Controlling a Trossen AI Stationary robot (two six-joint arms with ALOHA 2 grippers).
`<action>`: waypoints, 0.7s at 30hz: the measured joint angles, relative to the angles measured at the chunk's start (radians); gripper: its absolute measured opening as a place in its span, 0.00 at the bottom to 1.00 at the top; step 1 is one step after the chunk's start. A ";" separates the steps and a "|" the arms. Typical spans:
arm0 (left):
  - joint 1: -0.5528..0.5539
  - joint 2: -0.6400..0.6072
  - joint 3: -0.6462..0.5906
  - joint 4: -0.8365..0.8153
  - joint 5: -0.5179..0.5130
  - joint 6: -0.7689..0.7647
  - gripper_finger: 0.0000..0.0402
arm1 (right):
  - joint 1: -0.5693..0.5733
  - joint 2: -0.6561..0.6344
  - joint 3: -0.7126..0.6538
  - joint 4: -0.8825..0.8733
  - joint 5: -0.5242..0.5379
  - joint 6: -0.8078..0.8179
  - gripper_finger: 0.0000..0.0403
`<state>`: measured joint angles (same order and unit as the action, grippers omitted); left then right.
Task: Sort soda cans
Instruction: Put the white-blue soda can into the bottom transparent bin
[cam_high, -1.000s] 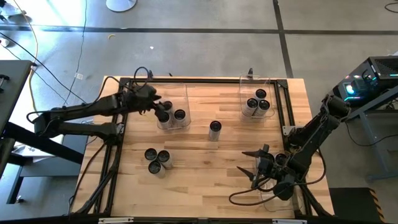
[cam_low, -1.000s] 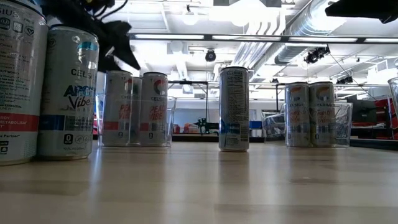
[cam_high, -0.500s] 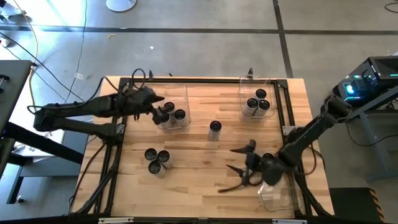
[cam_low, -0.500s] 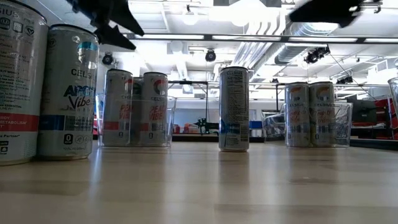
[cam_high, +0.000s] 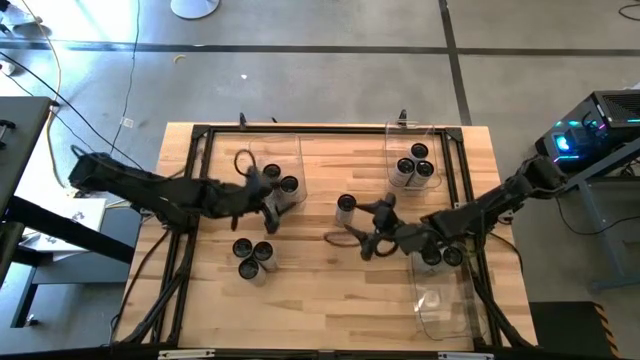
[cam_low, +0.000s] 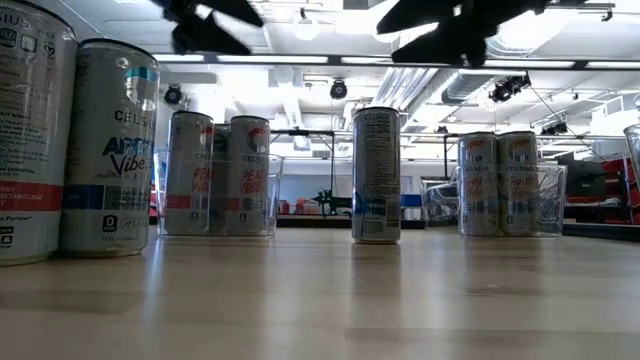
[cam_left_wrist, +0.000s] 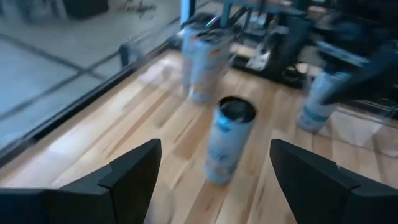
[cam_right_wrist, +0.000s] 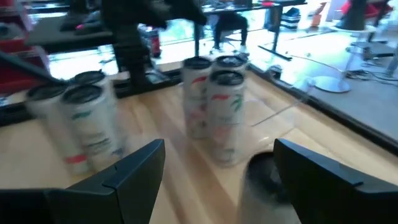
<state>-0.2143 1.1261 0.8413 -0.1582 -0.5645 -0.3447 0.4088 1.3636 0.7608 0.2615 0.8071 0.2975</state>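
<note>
A lone soda can (cam_high: 346, 205) stands upright on its base mid-table. My left gripper (cam_high: 280, 205) hangs open above the table to its left, beside the far-left bin. In its wrist view the can (cam_left_wrist: 229, 140) stands ahead between the spread fingers. My right gripper (cam_high: 358, 225) hangs open just right of and nearer than that can, whose dark top (cam_right_wrist: 267, 180) shows close by one finger. Neither gripper touches anything. Three cans (cam_high: 253, 255) stand grouped near left. In the low view both grippers (cam_low: 210, 18) (cam_low: 440, 28) hang high over the cans.
A clear bin at far left (cam_high: 285, 165) holds three cans; another at far right (cam_high: 412, 150) holds three. A third clear bin (cam_high: 445, 305) sits near right, with can tops (cam_high: 440, 258) beside my right arm. A black frame (cam_high: 330, 130) rims the table.
My left gripper has swung from over the far-left bin toward the near edge and the table's middle, rolling a little. My right gripper has swung from the near-right bin toward the left and far edges, up to the lone can. Both stayed open. No can has moved.
</note>
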 joint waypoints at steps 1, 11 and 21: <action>-0.010 0.026 0.000 0.042 -0.010 0.025 0.74 | -0.019 0.002 0.007 0.002 -0.018 -0.004 0.73; -0.045 0.246 0.000 0.387 -0.021 0.182 0.74 | -0.139 0.053 0.020 -0.020 -0.101 0.008 0.73; -0.045 0.324 0.000 0.412 -0.013 0.173 0.74 | -0.196 0.153 0.019 -0.039 -0.052 0.060 0.73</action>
<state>-0.2592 1.4499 0.8413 0.2535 -0.5776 -0.1719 0.2124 1.5161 0.7799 0.2226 0.7550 0.3577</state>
